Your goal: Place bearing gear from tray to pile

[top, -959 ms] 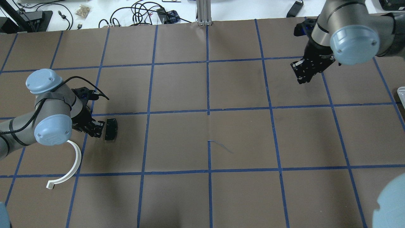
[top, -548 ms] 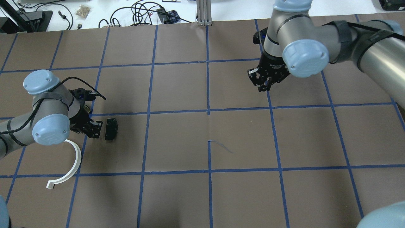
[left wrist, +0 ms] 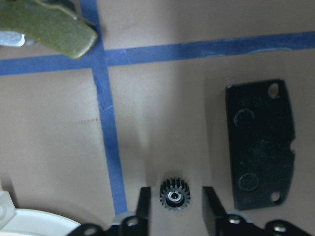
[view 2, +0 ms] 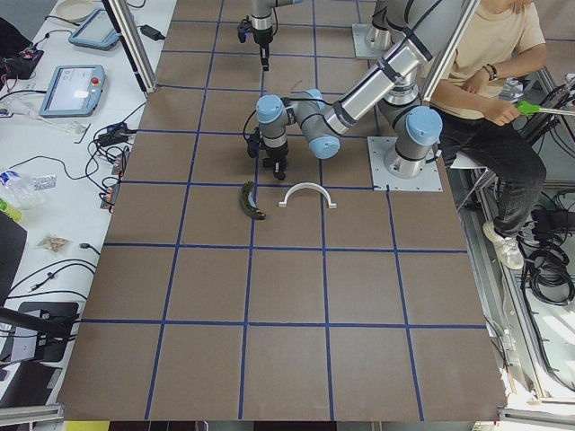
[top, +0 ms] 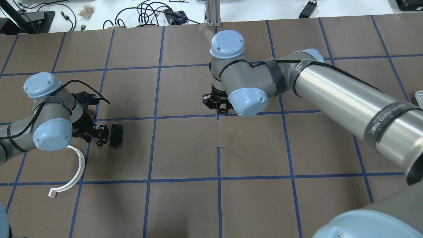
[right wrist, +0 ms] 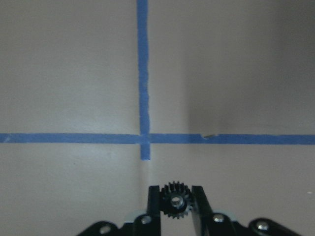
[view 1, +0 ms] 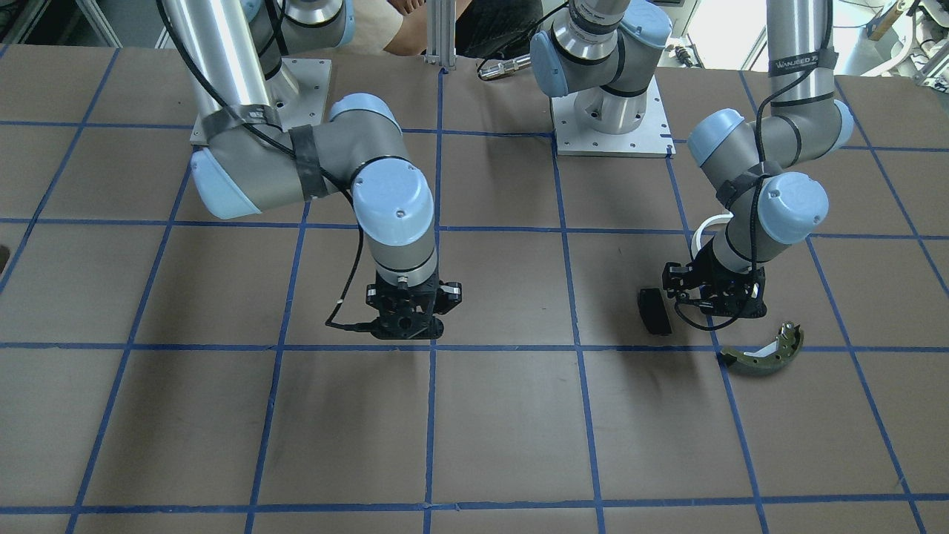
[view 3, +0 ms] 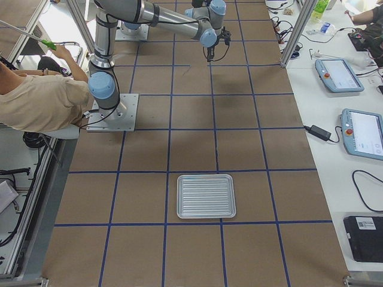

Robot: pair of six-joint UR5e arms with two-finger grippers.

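Right wrist-mounted view shows the right gripper point(right wrist: 175, 194) closed on a bearing gear point(right wrist: 175, 201). Its fingers pinch the toothed rim from both sides, with the bore facing the camera, a grip that probably keeps the gear flat for setting down. It hangs above the tabletop point(right wrist: 74, 73) over a tape crossing point(right wrist: 142, 138), well apart from the black brake pad point(left wrist: 261, 142), so the carry looks unfinished. Just beside the brake pad, a second gear point(left wrist: 174, 196) lies between the parted fingers of the left gripper point(left wrist: 174, 189), with a gap on each side and touching neither. The olive brake shoe point(left wrist: 49, 24) and white half-ring point(top: 74, 168) lie near the pad too.
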